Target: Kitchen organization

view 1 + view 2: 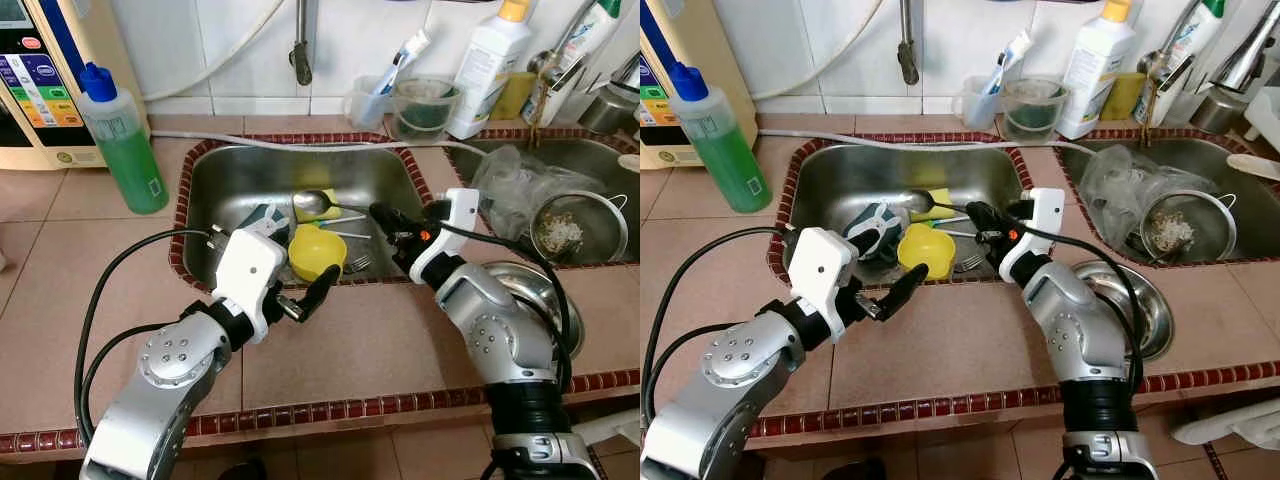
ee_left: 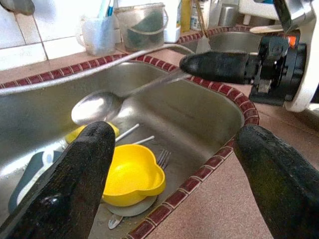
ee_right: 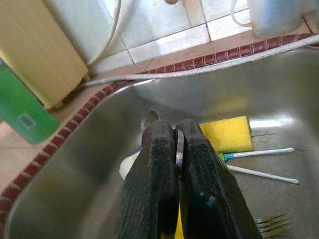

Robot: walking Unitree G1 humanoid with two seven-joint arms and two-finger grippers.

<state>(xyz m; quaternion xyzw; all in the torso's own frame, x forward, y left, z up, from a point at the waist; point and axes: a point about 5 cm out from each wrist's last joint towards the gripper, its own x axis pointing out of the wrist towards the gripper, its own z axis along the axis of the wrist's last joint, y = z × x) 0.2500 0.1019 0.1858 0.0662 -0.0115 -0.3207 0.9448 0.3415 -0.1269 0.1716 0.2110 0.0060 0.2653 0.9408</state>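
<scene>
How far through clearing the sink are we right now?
Early on. In hand: the right pincer is shut on the spoon, lifted above the sink. The left pincer is open and empty at the sink's near rim. Left to do: the yellow bowl, fork, yellow sponge and a thin white stick lie in the basin.

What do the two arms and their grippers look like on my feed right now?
Both arms are silver metal with rounded, bolt-studded joints and ribbed black cuffs. Each ends in a white wrist housing. The left gripper and right gripper each have two long black textured fingers. Black cables loop from the left arm and along the right one. An orange dot marks the right wrist housing.
</scene>
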